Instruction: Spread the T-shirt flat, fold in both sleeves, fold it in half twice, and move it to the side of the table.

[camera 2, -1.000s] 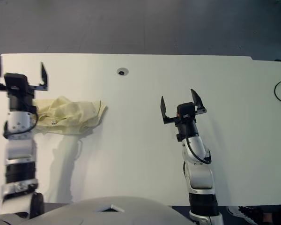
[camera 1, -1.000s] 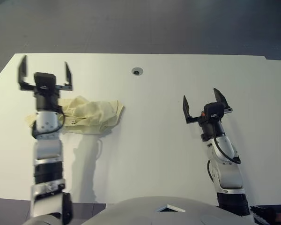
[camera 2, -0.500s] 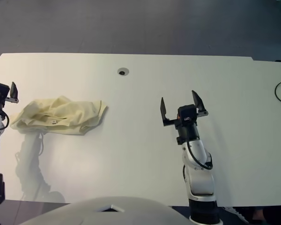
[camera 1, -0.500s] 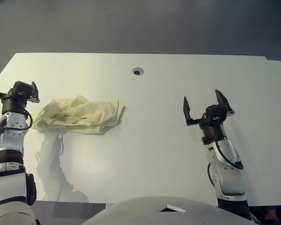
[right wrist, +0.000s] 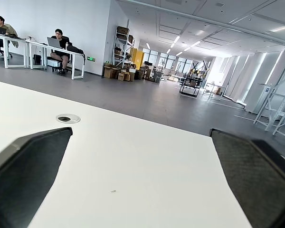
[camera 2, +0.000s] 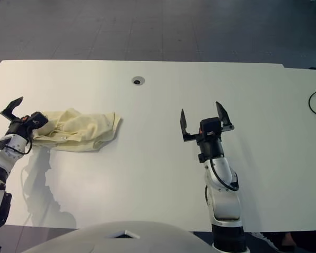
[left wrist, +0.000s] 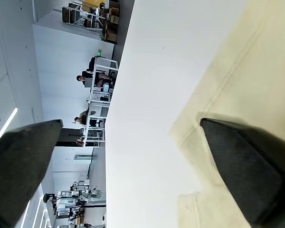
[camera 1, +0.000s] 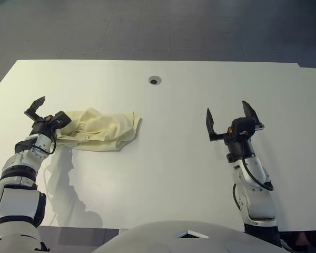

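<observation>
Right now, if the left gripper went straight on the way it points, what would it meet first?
Likely the edge of the T-shirt: the open left gripper has one finger over the cloth, the other over bare table; depth unclear.

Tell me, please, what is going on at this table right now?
The robot is working on a pale yellow T-shirt, which lies crumpled on the left part of the white table, not yet spread flat. Its left gripper is open at the shirt's left end, one finger over the cloth's edge. The right gripper is open too, held above bare table, well apart from the shirt.
</observation>
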Robot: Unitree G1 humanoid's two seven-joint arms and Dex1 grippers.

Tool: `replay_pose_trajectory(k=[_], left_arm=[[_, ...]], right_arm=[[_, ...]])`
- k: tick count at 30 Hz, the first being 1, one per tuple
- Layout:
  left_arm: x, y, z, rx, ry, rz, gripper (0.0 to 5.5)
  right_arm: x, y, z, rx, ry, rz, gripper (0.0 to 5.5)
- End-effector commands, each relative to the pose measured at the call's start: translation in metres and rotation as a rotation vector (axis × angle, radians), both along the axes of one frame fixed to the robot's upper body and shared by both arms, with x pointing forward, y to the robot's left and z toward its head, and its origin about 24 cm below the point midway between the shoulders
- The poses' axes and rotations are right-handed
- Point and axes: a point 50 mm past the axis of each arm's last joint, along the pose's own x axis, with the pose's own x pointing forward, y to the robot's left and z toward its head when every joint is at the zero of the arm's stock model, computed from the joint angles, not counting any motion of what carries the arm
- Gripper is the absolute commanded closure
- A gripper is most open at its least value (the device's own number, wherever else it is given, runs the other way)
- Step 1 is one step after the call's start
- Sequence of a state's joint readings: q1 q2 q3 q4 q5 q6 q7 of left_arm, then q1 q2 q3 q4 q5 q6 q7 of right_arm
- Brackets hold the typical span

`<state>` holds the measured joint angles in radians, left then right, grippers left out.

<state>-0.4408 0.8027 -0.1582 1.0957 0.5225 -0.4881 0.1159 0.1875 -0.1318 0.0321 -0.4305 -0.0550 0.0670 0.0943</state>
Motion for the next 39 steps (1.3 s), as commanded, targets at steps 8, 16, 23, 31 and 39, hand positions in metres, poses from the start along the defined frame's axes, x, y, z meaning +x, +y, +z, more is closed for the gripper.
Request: replay_pose_trajectory(k=[8,16,23,31,39], left_arm=[[-0.01,-0.057,-0.042,-0.327,0.137,-0.08,0.1],[-0.006,-0.12,-0.039,-0.482,0.108,-0.222,0.1],[-0.021,-0.149,-0.044,-0.572,0.149,-0.222,0.1],[-0.057,-0.172,-0.045,-0.71,0.202,-0.19,0.1],[-0.101,-0.189,-0.05,-0.86,0.227,-0.071,0.1]], right_arm=[[0.008,-0.004,0.014,0.008,-0.04,-0.007,0.13],[0.02,-0.017,0.021,-0.02,-0.051,-0.022,0.13],[0.021,-0.028,0.019,-0.049,-0.016,-0.028,0.13],[0.015,-0.044,0.032,-0.1,0.094,0.117,0.13],[0.005,-0.081,0.049,-0.272,0.176,0.129,0.13]])
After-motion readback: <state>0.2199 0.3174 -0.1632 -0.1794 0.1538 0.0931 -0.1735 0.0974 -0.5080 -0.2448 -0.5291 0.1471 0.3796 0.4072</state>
